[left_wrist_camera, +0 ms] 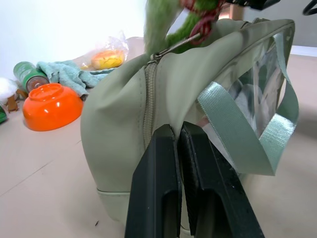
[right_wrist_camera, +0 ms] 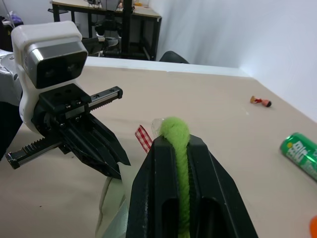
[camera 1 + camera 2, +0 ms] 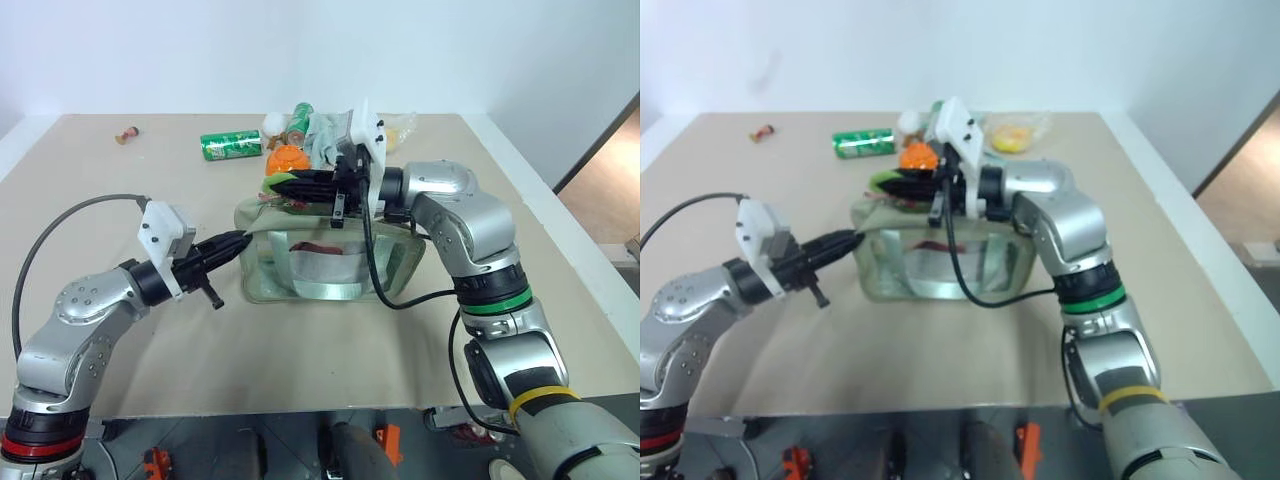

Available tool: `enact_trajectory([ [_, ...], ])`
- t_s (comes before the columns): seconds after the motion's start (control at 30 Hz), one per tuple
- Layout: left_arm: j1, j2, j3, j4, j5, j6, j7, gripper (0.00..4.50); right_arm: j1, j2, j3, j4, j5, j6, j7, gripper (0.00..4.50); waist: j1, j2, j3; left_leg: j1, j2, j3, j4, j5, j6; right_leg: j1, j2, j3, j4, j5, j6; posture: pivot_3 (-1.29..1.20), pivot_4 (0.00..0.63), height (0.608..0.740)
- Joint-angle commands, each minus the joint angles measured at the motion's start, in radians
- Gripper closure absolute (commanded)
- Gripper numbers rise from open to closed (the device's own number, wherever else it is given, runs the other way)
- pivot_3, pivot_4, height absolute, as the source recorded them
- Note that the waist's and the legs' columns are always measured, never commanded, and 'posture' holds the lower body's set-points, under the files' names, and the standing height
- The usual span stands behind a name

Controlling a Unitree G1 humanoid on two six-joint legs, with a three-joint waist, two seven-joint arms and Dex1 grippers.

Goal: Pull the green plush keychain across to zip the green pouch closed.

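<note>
Right gripper (image 2: 181,163) jaws clenched on green plush keychain (image 2: 176,136), lying lengthwise between them; left gripper (image 1: 179,163) jaws clamped on green pouch (image 1: 124,148) end

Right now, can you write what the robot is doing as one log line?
step: zipping | right pincer: shut on green plush keychain | left pincer: shut on green pouch end | zipper: still open

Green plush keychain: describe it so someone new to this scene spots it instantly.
Start at the pale green pouch in the middle of the table. At its top left corner the right gripper is shut on the keychain, a small lime-green fuzzy strip pinched between black fingers. It is furry and brighter than the pouch, unlike the shiny soda can and orange bowl behind.
</note>
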Motion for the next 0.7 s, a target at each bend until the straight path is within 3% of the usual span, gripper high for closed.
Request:
enact_trajectory([
  [0.03, -0.016, -0.001, -0.010, 0.014, 0.015, 0.005, 0.010, 4.50, -0.016, -0.037, -0.090, -0.049, 0.020, -0.035, -0.021, 4.47, 0.000, 0.000, 0.000, 0.000, 0.000, 0.000, 0.000, 0.000, 0.000, 0.000, 0.000, 0.000, 0.000, 0.000, 0.000, 0.00, 0.150, 0.740],
  [0.4, -0.028, -0.004, -0.021, 0.025, 0.035, 0.003, 0.009, 4.50, -0.041, -0.100, -0.159, -0.061, 0.042, -0.057, -0.046, 4.47, 0.001, 0.000, 0.000, -0.002, -0.002, 0.000, 0.000, 0.000, 0.000, 0.000, 0.000, -0.001, 0.000, -0.001, 0.001, 0.00, 0.150, 0.740],
  [0.7, -0.042, -0.019, -0.041, 0.035, 0.040, 0.011, 0.020, 4.50, -0.106, -0.091, -0.169, -0.087, 0.086, -0.016, -0.088, 4.47, 0.000, 0.000, 0.000, -0.002, -0.002, -0.001, 0.000, 0.000, 0.000, -0.001, 0.000, -0.001, 0.000, -0.001, 0.001, 0.00, 0.150, 0.740],
])
